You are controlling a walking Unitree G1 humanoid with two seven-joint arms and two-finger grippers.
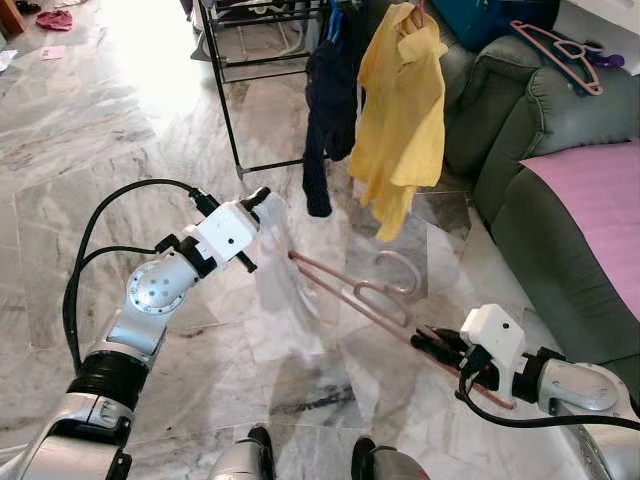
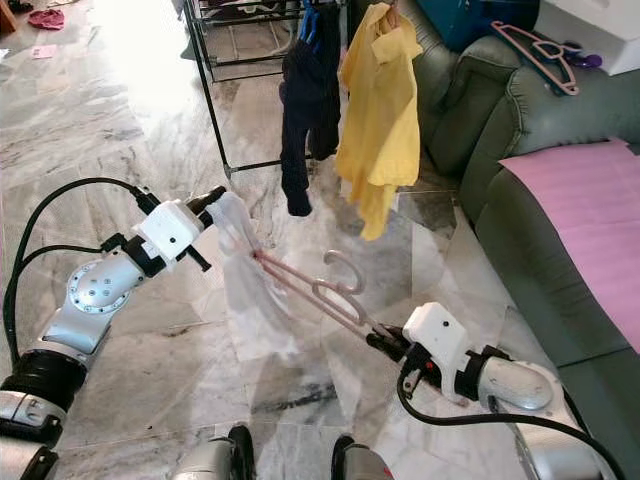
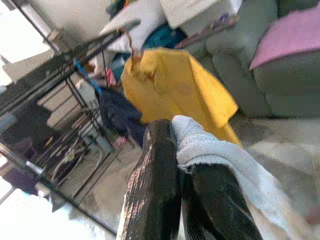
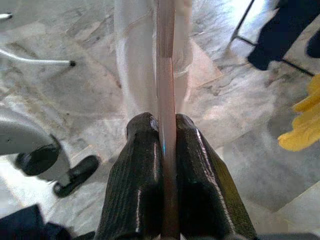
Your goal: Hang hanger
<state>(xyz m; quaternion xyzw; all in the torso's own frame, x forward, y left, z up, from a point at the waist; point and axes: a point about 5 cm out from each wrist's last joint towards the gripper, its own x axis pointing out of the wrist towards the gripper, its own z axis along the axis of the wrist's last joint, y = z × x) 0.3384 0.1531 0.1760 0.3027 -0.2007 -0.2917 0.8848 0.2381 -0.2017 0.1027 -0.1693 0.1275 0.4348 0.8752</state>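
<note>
A pink hanger is held level over the marble floor, its hook curling upward. My right gripper is shut on one end of the hanger. A white garment hangs beside the hanger's far end. My left gripper is shut on the top of that white garment. Behind stands a black clothes rack with a yellow shirt and a dark blue garment hanging from it.
A grey-green sofa with a pink cover runs along the right. More pink hangers lie on the sofa's arm. Red cloth lies on the floor at far left. My feet show at the bottom.
</note>
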